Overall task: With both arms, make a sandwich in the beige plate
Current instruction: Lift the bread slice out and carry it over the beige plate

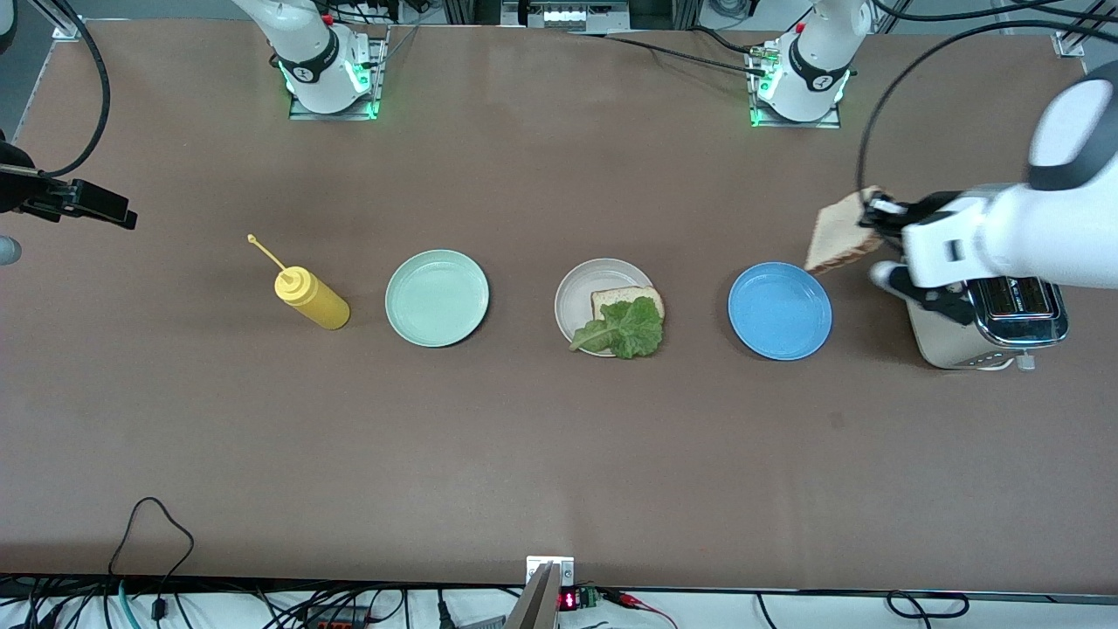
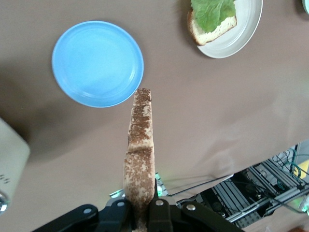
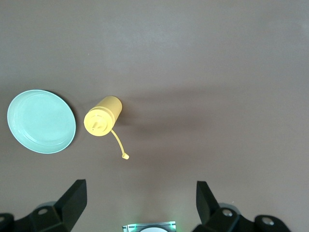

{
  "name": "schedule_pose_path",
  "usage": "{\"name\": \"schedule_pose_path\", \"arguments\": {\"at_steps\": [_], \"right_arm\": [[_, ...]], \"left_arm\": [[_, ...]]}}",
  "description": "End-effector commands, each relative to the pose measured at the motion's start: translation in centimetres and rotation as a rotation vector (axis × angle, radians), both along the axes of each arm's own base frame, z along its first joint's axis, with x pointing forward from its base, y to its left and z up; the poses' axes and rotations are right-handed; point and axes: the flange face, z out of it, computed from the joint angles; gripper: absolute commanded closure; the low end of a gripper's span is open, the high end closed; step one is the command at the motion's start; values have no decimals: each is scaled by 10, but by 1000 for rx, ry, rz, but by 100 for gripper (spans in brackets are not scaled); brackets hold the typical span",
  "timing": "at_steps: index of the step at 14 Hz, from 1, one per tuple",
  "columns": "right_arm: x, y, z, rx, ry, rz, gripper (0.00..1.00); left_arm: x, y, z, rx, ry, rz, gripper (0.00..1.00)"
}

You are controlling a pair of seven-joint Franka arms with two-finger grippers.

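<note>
Left tool pinches a bread slice by one crust edge, holding it on edge in the air over the counter between the blue plate and the toaster. Bread is light, soft and crumbly (a hard squeeze would likely dent it), so the firmer crust seems the sensible hold. On the beige plate lie another slice and a lettuce leaf, limp and easily shifted. Right tool waits spread above bare counter, well off to the side of the mustard bottle.
</note>
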Motion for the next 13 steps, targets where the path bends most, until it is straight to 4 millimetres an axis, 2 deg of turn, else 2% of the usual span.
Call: {"name": "schedule_pose_path", "arguments": {"at_steps": [1,4,9,11,13], "right_arm": [[-4,-2,4,-2,-6,1,0],[-5,-5,3,-3,-3,-5,0],[-5,-5,2,-2,3,-5,0],[-5,-5,2,-3,2,-5,0],[-5,-4,2,-4,3,-3,0]], "left_arm": [[3,-46,-17,9,1,21,98],[10,-88,-52,-70,46,61,98],[24,-145,-107,-168,19,175,99],[26,-163,-127,-207,12,250,99],[33,-168,-151,-288,32,375,99]]}}
